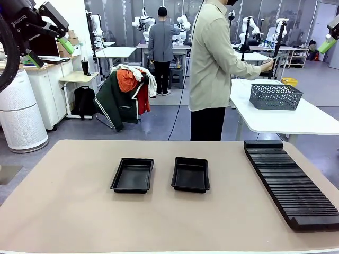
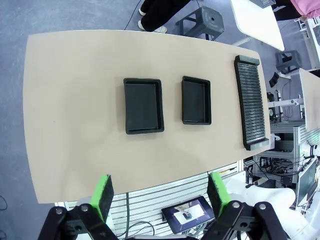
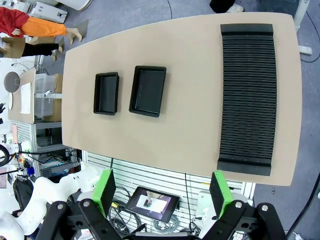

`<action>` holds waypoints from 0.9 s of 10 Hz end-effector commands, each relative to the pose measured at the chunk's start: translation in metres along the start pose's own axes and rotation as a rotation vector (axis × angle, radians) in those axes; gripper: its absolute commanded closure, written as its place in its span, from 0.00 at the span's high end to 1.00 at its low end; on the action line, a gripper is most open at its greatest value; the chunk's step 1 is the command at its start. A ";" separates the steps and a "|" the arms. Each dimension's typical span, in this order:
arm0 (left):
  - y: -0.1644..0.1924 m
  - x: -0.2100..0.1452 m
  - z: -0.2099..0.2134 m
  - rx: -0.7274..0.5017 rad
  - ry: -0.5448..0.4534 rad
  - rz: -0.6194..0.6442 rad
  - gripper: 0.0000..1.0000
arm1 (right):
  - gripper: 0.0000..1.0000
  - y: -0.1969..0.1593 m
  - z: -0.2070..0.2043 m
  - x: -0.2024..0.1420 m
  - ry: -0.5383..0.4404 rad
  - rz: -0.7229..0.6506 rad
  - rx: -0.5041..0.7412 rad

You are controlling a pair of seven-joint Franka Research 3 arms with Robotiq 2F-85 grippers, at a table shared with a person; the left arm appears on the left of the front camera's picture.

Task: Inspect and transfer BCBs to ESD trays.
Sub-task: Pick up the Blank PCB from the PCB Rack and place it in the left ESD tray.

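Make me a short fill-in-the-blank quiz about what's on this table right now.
The left ESD tray and the right ESD tray are both ____.
The ribbed rack lies on the robot's ____ side of the table.
The left tool and the right tool both stand ____.
Missing words: empty; right; open.

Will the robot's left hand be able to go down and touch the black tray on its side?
Probably yes. The left hand hangs open high above the table, and nothing lies between it and the left tray. The tray is empty too.
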State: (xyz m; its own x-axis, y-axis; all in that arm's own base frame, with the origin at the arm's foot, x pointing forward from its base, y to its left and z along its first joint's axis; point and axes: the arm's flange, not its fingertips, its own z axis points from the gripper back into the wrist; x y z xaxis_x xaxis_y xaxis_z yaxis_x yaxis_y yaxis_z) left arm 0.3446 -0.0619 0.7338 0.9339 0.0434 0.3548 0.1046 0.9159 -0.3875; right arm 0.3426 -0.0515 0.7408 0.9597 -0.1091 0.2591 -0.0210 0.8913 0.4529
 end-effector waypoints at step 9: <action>0.001 0.002 0.002 0.011 0.011 -0.003 1.00 | 1.00 0.000 0.000 0.000 -0.001 0.000 0.001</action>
State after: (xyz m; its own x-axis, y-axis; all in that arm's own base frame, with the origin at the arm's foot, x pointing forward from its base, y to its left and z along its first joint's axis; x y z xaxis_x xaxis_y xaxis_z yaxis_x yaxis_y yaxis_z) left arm 0.3446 -0.0619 0.7339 0.9339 0.0434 0.3549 0.1047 0.9159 -0.3874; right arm 0.3426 -0.0515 0.7408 0.9597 -0.1091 0.2591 -0.0210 0.8913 0.4529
